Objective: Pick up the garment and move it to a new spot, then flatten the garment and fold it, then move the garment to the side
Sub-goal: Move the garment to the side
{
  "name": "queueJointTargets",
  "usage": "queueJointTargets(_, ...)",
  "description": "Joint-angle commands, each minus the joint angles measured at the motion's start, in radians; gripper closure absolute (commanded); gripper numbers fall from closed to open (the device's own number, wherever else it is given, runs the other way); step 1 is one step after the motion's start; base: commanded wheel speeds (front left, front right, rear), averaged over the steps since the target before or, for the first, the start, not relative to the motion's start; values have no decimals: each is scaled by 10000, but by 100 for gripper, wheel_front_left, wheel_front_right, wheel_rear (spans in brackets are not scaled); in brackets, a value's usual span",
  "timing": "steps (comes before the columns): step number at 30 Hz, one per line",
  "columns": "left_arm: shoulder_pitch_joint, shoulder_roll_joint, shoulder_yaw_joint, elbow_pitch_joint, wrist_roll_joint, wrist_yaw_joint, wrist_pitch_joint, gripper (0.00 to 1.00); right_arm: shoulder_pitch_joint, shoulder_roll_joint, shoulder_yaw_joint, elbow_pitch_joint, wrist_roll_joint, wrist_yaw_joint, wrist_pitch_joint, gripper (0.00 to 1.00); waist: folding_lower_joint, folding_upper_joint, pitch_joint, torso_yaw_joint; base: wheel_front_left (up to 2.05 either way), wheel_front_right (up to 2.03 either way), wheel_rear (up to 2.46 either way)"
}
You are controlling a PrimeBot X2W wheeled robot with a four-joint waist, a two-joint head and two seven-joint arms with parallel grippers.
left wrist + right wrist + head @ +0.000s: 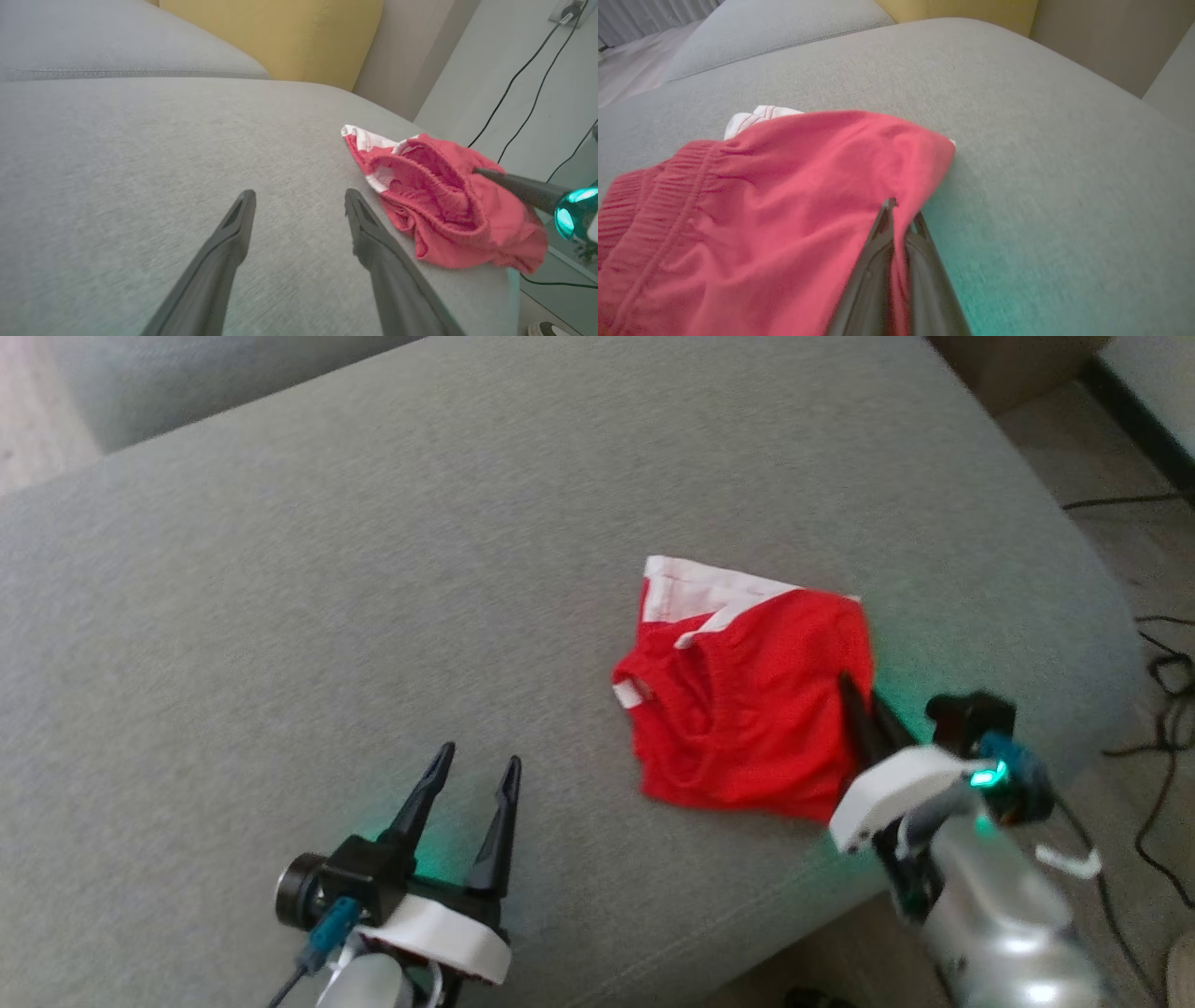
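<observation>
**Right arm.** Silver forearm enters the head view from 5 o'clock. The right gripper [855, 698] has its fingers pointing toward 11 o'clock and pressed together on a fold of red cloth at the garment's 3 o'clock edge. In the right wrist view a strip of that cloth shows pinched between the closed fingers of the gripper [903, 212].

**Left arm.** The left gripper [480, 756] is low at 7 o'clock in the head view. Its fingers are spread wide and point toward 12 o'clock over bare cushion, holding nothing.

**The garment** [747, 709]. Red, rumpled, with a white band at its 11 o'clock corner. It lies on the grey sofa cushion [373, 569] near the cushion's 4 o'clock edge. It is at 2 o'clock from the left gripper and apart from it.

**Surroundings.** A yellow cushion [280, 37] is at 12 o'clock in the left wrist view. Black cables [1158, 709] lie on the floor at 3 o'clock in the head view.
</observation>
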State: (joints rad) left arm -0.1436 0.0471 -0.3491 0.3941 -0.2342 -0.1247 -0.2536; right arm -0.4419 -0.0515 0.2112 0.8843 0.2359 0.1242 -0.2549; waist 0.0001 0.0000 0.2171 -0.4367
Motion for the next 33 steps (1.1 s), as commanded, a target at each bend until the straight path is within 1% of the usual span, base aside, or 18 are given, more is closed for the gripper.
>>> queueJointTargets(1,-329,31,448,-153,178,-43,-82,0,-998,-141,-98,-41,-354,65,-68,100,-1,0,259,379,0,0,0)
queueJointTargets(3,-384,31,531,-85,297,-47,-82,0,-1577,-482,-360,324,-778,65,-68,100,-1,0,409,701,0,0,0)
queueJointTargets(4,-431,31,625,-78,386,-51,-82,0,-2159,-903,-638,732,-1155,65,-66,100,-1,0,551,1031,0,0,0)
queueJointTargets(9,-545,31,836,-188,485,-56,-82,0,-3494,-2126,-1381,1691,-2112,65,81,100,-1,0,951,1733,0,0,0)
queueJointTargets(10,-545,31,836,-188,485,-56,-82,0,-3494,-2126,-1381,1691,-2112,65,81,100,-1,0,951,1733,0,0,0)
queueJointTargets(13,-633,31,823,-276,467,-57,-82,0,-4038,-2796,-1932,2185,-2652,65,212,100,-1,0,1165,2044,0,0,0)
queueJointTargets(16,-730,31,793,-353,451,-57,-82,0,-4363,-3256,-2570,2508,-3170,65,265,100,-1,0,1327,2231,0,0,0)
queueJointTargets(18,-777,31,790,-387,457,-58,-82,0,-4488,-3443,-2937,2529,-3556,65,213,100,-1,0,1397,2295,0,0,0)
queueJointTargets(19,-797,31,819,-393,453,-58,-82,0,-4522,-3498,-3057,2479,-3806,65,174,97,-1,0,1420,2308,0,0,0)
queueJointTargets(20,-815,31,869,-403,437,-58,-82,0,-4550,-3499,-3235,2374,-3986,65,118,30,-1,0,1441,2308,0,0,0)
queueJointTargets(21,-830,31,912,-400,429,-58,-82,0,-4553,-3431,-3372,2261,-4157,65,67,0,-1,0,1451,2294,0,0,0)
queueJointTargets(24,-861,31,1020,-340,425,-58,-82,0,-4503,-3123,-3700,1928,-4524,65,-28,0,-1,0,1421,2207,0,0,0)
queueJointTargets(26,-884,31,1075,-308,402,-58,-82,0,-4497,-2915,-3883,1497,-4721,65,-56,0,-1,0,1338,2166,0,0,0)
queueJointTargets(29,-905,31,1313,-361,348,-52,-82,0,-4316,-2286,-3974,224,-4694,65,-63,0,-1,0,1126,2199,0,0,0)
queueJointTargets(33,-851,31,1682,-421,226,107,-82,0,-3625,-1296,-3654,-1500,-4126,65,-65,0,-1,0,693,2460,0,0,0)
